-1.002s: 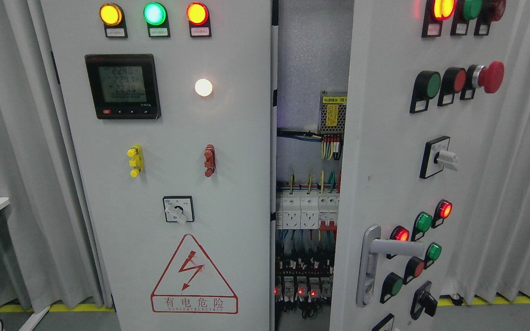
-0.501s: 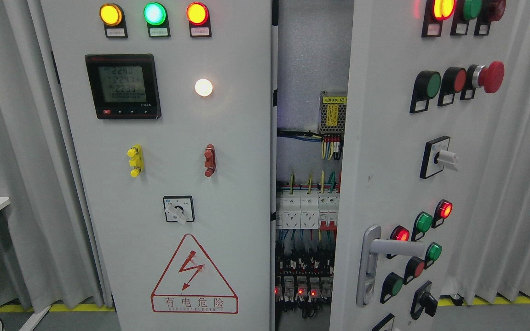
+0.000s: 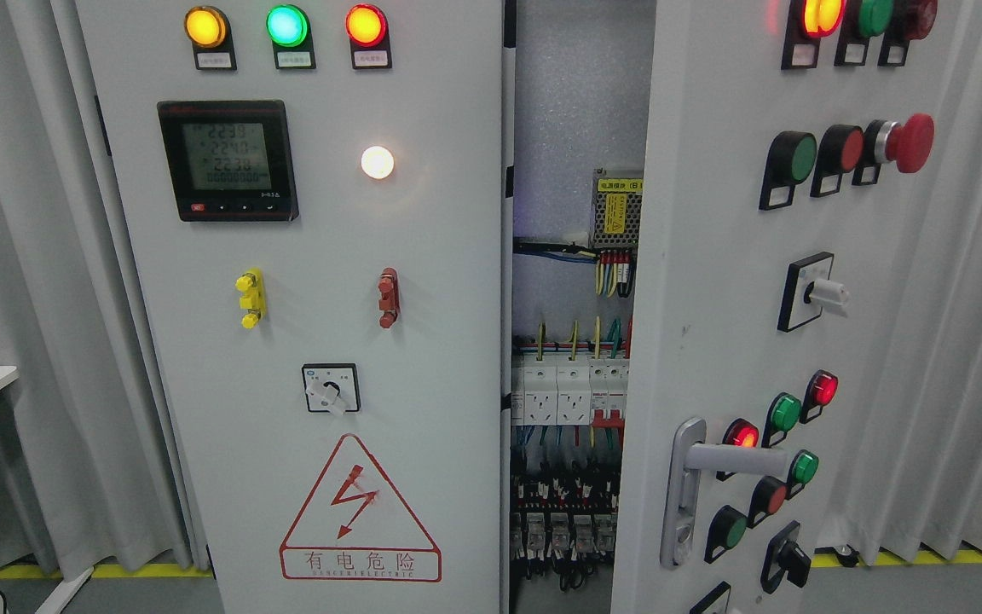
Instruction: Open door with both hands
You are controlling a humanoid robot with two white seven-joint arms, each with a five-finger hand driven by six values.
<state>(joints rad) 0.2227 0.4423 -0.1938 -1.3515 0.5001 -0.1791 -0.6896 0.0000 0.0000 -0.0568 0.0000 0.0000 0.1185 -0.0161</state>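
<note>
- Neither hand shows in the head view, so I cannot tell whether either is released or clenched, nor place anything relative to them.
- The right door (image 3: pixel 713 298) stands partly ajar, its lever handle (image 3: pixel 734 459) untouched.
- Risk: a blind reach could bump the red emergency button (image 3: pixel 909 141) or enter the live wiring (image 3: pixel 568 409) in the gap.

Bright even light, sharp focus, indicator lamps (image 3: pixel 286 26) blooming.

Right cabinet door (image 3: pixel 713 281) ajar, lever handle (image 3: pixel 696 477) untouched, wiring (image 3: pixel 572 401) visible in gap, left door (image 3: pixel 303 256) shut
</note>
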